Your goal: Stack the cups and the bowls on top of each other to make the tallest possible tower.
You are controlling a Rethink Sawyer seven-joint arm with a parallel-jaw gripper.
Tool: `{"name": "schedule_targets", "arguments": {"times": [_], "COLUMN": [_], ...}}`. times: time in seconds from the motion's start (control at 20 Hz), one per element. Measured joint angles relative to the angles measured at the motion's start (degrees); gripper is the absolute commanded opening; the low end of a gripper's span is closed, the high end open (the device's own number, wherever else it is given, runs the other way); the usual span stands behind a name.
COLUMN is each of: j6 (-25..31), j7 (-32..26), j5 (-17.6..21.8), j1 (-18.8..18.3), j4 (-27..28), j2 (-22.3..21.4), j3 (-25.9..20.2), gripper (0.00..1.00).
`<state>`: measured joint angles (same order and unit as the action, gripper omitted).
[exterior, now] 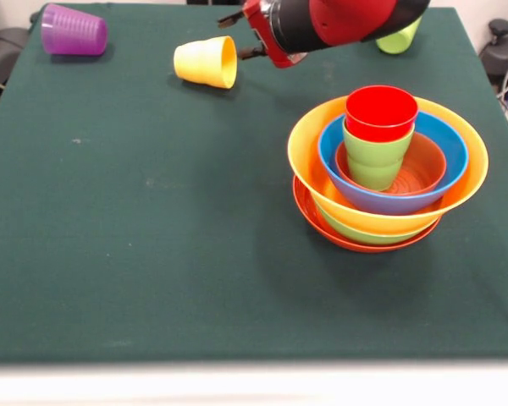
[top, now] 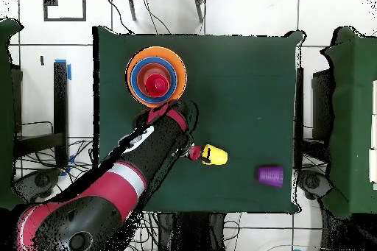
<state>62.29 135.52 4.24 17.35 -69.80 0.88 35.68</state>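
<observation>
Purple cup (exterior: 74, 30): laid on its side at the far left corner. Yellow cup (exterior: 206, 61): laid on its side, mouth turned toward the gripper (exterior: 247, 35), just left of it. Fingers are seen parted, nothing held. Tower (exterior: 388, 169): nested bowls capped by green and red cups, placed right.

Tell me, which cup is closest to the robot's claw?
The yellow cup, lying on its side right beside the gripper; the purple cup lies farther off.
</observation>
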Motion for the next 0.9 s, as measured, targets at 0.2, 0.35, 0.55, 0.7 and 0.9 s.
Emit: {"name": "schedule_targets", "arguments": {"times": [0.2,0.35,0.55,0.7,0.9], "j6": [0.0,0.0,-0.11,-0.97,-3.37], "j7": [0.0,0.0,0.0,0.0,0.0], "j5": [1.15,1.99,2.81,3.71,5.07], "j1": [0.38,0.38,0.23,-0.38,-1.82], "j4": [0.0,0.01,0.01,0.01,0.01], "j2": [0.64,0.76,0.76,0.76,0.86], "j3": [0.44,0.53,0.61,0.62,0.63], "gripper": [1.0,1.0,1.0,1.0,1.0]}}
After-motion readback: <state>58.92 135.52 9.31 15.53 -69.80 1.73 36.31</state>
